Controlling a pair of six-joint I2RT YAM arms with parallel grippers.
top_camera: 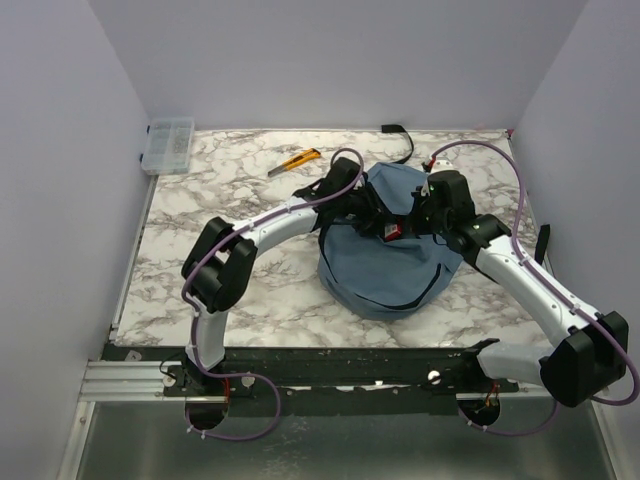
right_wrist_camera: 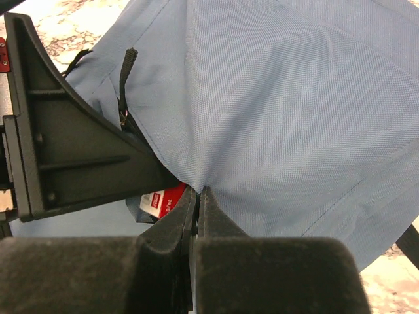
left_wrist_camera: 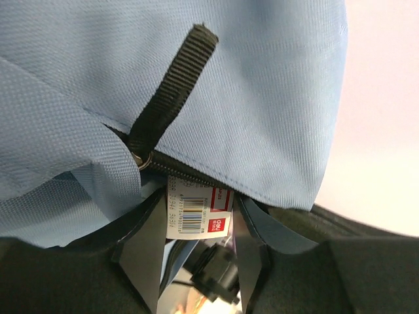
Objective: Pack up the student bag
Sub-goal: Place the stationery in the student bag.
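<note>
Lower centre, the right gripper pinches a fold of the student bag, jaws together. The left gripper has its jaws either side of a barcode-labelled packet; I cannot tell whether they grip it.

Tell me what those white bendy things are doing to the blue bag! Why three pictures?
They are robot arms, the left arm and the right arm, each with a two-finger gripper. The big picture looks down from above; the other two come from tiny cameras on the wrists. On the marble table sit the student bag, a yellow knife and a clear plastic box. The right gripper pinches the bag's fabric. The left gripper sits at the zipper, a barcoded label between its fingers; gripped or not, I cannot tell.
</note>
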